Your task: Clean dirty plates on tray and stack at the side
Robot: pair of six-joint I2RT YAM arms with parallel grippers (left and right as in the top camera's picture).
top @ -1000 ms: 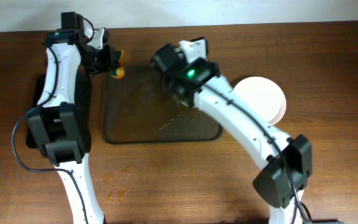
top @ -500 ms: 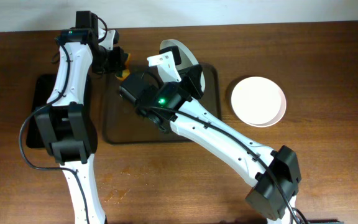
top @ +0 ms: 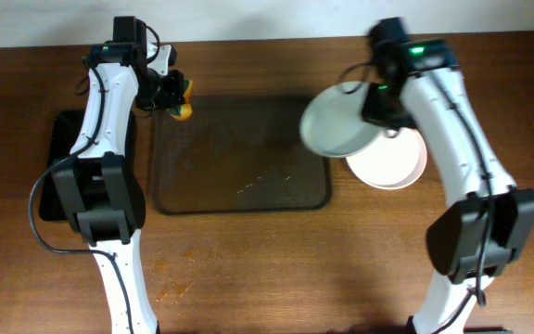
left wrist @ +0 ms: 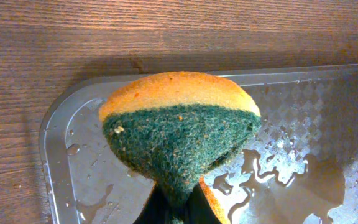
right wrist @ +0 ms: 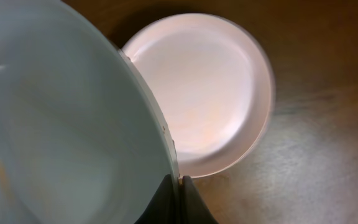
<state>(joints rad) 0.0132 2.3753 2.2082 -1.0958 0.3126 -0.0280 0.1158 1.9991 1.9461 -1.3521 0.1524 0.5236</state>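
The tray [top: 211,158] is bare. The right gripper [right wrist: 178,186], clamped on one plate [right wrist: 61,124] by its rim, holds it partly over the stack [right wrist: 216,93]. The left gripper [left wrist: 178,208] pinches a sponge [left wrist: 179,130] — only stacking and putting the sponge down remain, I think.

No legible text or labels anywhere.

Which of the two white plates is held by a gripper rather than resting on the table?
The plate nearer the tray, pinched at its rim by the right gripper and tilted. The other plate lies flat on the table.
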